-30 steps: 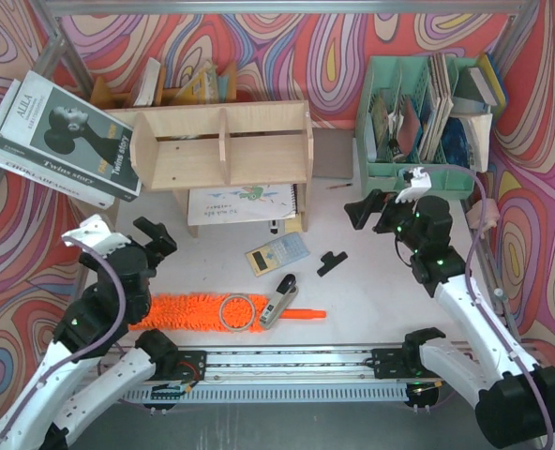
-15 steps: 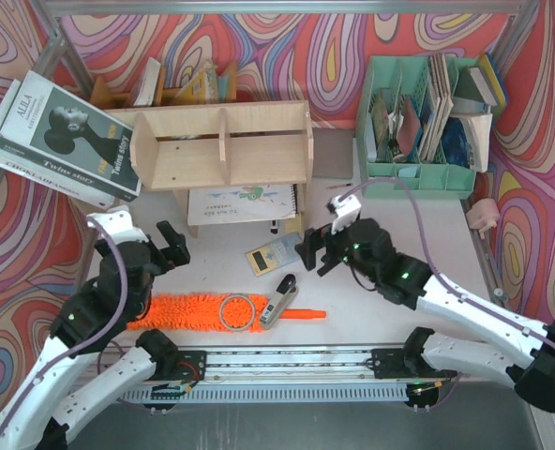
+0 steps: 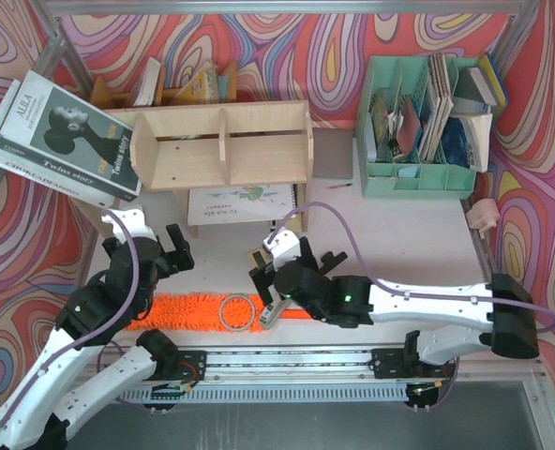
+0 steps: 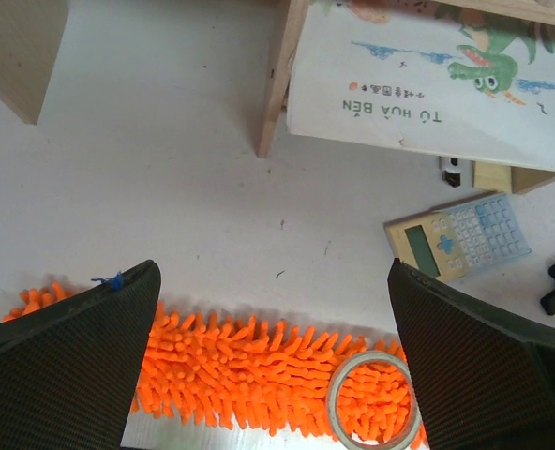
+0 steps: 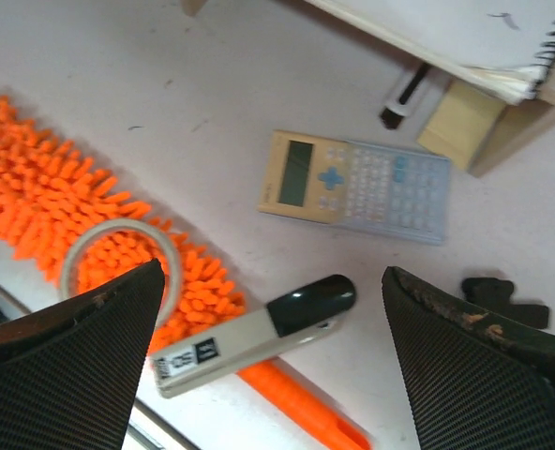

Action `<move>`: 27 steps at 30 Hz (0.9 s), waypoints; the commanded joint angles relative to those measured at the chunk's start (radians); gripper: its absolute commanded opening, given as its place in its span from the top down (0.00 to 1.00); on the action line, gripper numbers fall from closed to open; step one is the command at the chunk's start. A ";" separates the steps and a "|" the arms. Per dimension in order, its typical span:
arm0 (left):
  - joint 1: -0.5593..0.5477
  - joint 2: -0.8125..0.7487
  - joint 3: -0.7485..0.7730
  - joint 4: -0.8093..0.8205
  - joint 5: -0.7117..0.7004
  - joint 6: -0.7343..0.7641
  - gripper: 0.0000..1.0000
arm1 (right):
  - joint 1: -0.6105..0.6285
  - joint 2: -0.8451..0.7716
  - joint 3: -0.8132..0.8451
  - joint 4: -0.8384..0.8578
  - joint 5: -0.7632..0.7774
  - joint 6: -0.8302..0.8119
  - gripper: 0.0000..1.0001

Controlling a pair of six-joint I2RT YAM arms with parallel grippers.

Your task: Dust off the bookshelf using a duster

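Top external: we note the duster (image 3: 188,311) flat on the surface (image 3: 399,234) near its 6 o'clock edge, well apart from the bookshelf (image 3: 223,142) at 12 o'clock. A tape ring (image 3: 233,311) rests on the fluff. A grey tool (image 3: 277,302) lies across the handle at the 3 o'clock end. The left end effector (image 3: 177,246) is spread and empty above the fluff. The right end effector (image 3: 294,270) is likewise spread and empty, above the grey tool and a calculator (image 5: 357,186).

In the right wrist view, a calculator (image 5: 352,186) lies flat. Below-left of it are a tape ring (image 5: 118,228) and a grey-black cutter (image 5: 254,330); below-right of it is a black clip (image 5: 502,292).
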 commanded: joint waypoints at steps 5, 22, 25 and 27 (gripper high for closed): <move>-0.001 -0.042 0.011 -0.085 -0.149 -0.063 0.02 | 0.075 0.189 0.141 -0.083 -0.091 0.058 0.26; -0.001 -0.085 -0.003 -0.098 -0.209 -0.083 0.02 | 0.079 0.451 0.222 -0.008 -0.131 0.165 0.52; -0.001 -0.078 -0.001 -0.098 -0.199 -0.081 0.02 | 0.079 0.469 0.228 -0.007 -0.103 0.181 0.54; -0.001 -0.081 -0.004 -0.094 -0.198 -0.079 0.02 | 0.078 0.485 0.236 -0.012 -0.091 0.197 0.55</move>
